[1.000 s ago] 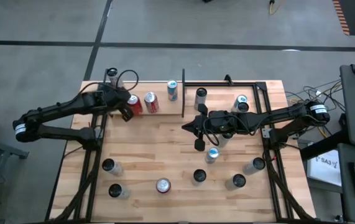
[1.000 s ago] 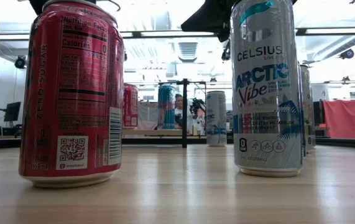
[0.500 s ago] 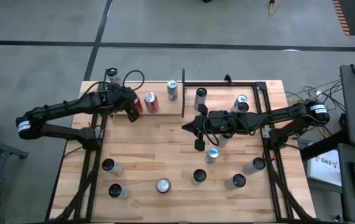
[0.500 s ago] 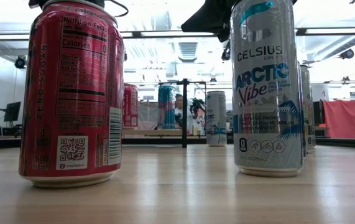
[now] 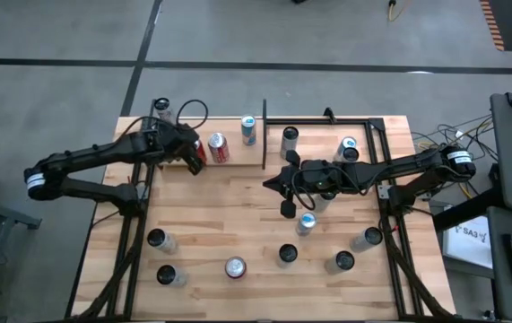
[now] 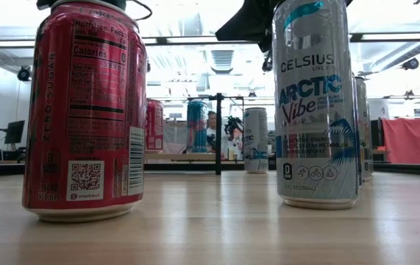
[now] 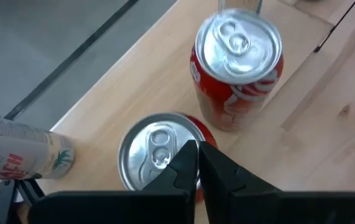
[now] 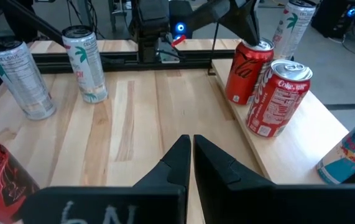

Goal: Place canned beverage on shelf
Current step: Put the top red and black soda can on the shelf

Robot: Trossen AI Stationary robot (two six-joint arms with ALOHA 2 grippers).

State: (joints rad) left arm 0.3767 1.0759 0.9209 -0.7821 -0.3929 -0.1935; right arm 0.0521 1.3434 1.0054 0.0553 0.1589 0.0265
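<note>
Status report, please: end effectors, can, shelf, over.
Left end effector shut, empty, tip over red can on shelf. Right end effector shut, empty, above mid-table. Second red can close beside the first.

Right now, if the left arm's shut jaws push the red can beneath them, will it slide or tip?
Probably tips rather than slides: the red can stands tall, and the left gripper is up at its lid, so a push lands high. Its round wall would likely let it roll once down. The second red can beside it might block it.
</note>
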